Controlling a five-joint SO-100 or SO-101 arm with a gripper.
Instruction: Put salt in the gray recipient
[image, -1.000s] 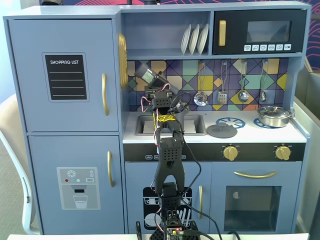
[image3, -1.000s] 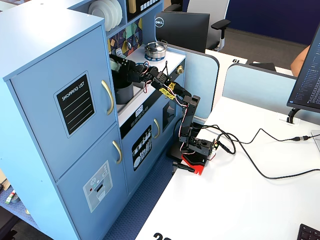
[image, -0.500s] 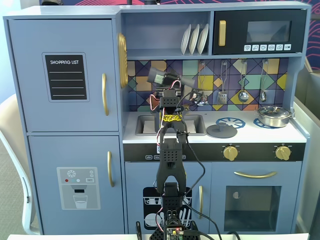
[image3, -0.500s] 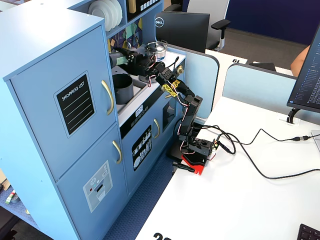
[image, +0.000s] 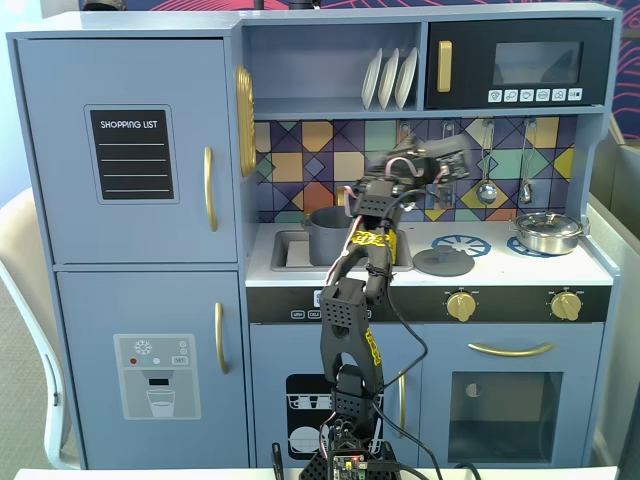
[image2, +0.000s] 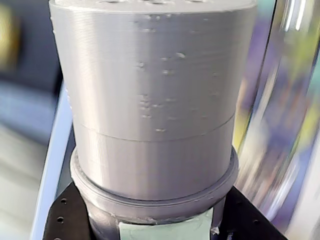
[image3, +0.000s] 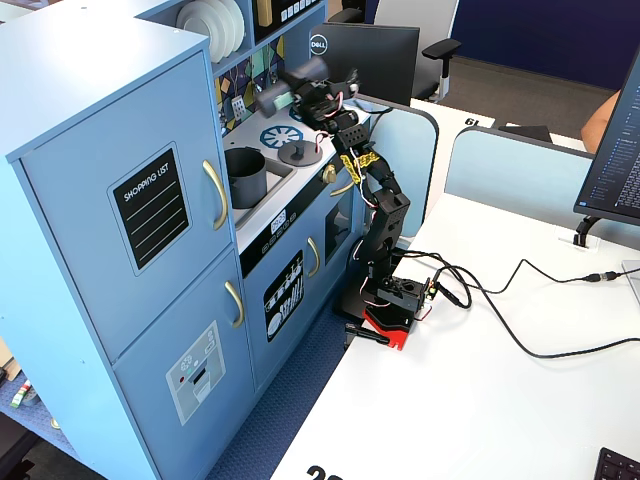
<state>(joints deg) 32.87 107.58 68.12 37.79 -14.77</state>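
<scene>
Wrist view is nearly filled by the salt, its ribbed pale gray cap and collar right against the lens, a strip of pale green label at the bottom edge and dark gripper parts to either side of it, so the gripper is clamped on the shaker's body just below the cap. Beyond that close-up, a fixed view from the front shows the arm rising from its base at the table edge and bending up over the toy kitchen counter, with the gripper high in front of the tiled backsplash and to the right of the sink; the held shaker is blurred there. The side fixed view shows the salt lying roughly level in the gripper, above the stove markings and the flat dark lid. The gray recipient stands in the sink with its mouth open, well apart from the shaker and off to the left in the front view, where the gray recipient is partly hidden by the arm. The main risk, as I judge it, is that the shaker is now away from the pot: any tipping here would land on the stove top or lid. The blur suggests quick motion, and a fast swing could loosen the smooth cylinder in the jaws. Close behind hang the utensils, which the cap or wrist could snag.
</scene>
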